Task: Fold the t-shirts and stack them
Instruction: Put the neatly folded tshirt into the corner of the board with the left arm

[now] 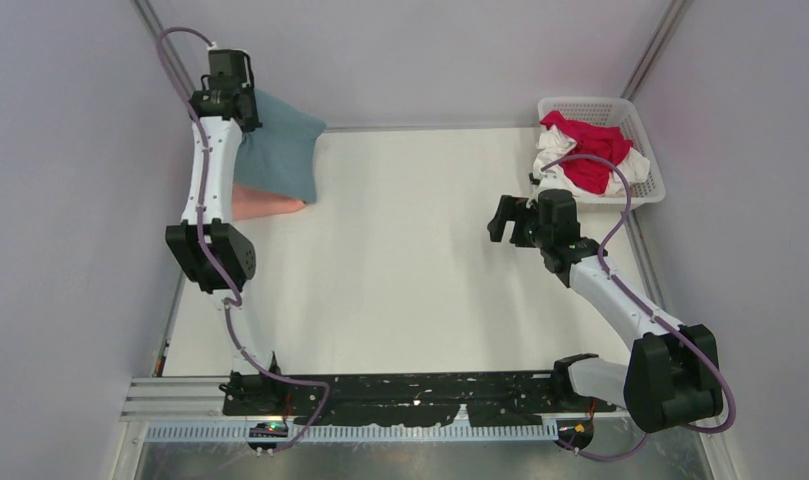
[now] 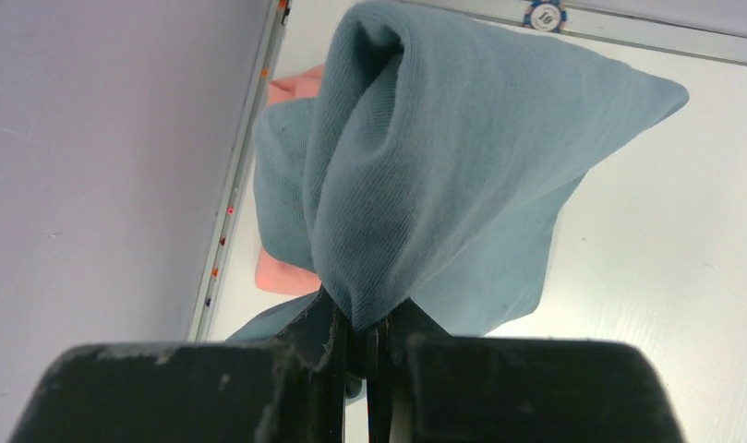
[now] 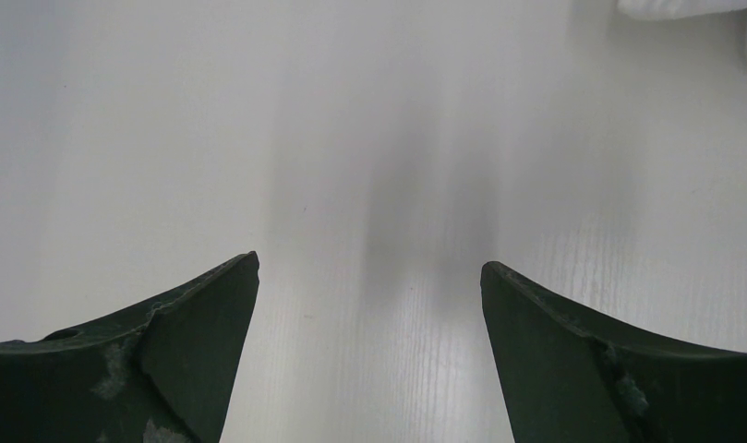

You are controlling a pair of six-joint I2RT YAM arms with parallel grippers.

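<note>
My left gripper (image 1: 238, 118) is at the far left corner, shut on the teal grey-blue t-shirt (image 1: 282, 150), which hangs lifted from it; in the left wrist view its cloth (image 2: 425, 175) is pinched between the jaws. Under it lies the salmon-pink t-shirt (image 1: 263, 204), folded on the table, partly hidden, also showing in the left wrist view (image 2: 291, 90). My right gripper (image 1: 502, 220) is open and empty over the bare right half of the table, fingers (image 3: 198, 314) wide apart. A red t-shirt (image 1: 587, 150) and a white t-shirt (image 1: 555, 148) lie in the basket.
The white plastic lattice basket (image 1: 645, 150) stands at the far right corner. Grey walls enclose the table on the left, back and right. The arm bases and a black rail (image 1: 400, 392) run along the near edge.
</note>
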